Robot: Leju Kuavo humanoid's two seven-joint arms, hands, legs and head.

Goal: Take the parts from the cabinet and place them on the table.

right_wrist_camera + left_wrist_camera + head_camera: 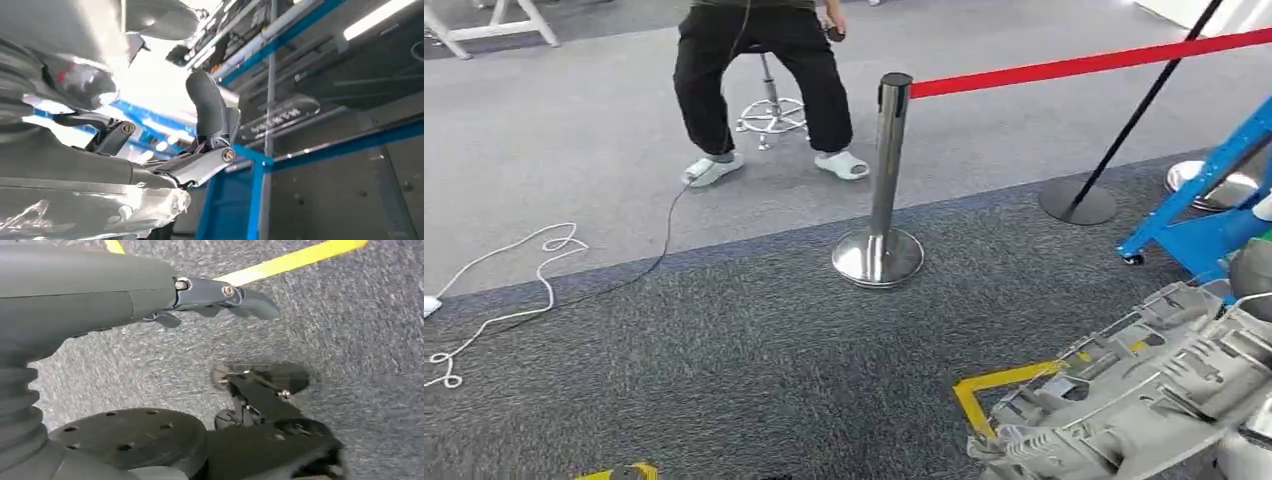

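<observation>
A large grey cast metal part [1134, 390] with ribs and openings fills the lower right of the head view, raised above the carpet. In the right wrist view the same shiny part [75, 200] lies against my right hand [200, 145], which holds it with the thumb raised. The blue cabinet frame [1214, 210] stands at the right edge; its blue uprights [250, 200] and shelves rise behind my right hand. My left hand [220, 297] hangs over the grey carpet with fingers stretched out, holding nothing.
A chrome stanchion [882, 180] with a red belt [1084, 65] stands ahead. A person [754, 70] sits on a stool behind it. A white cable [534, 290] trails over the carpet at the left. Yellow floor tape [994, 385] runs near the part. A black pole base [1079, 200] stands by the cabinet.
</observation>
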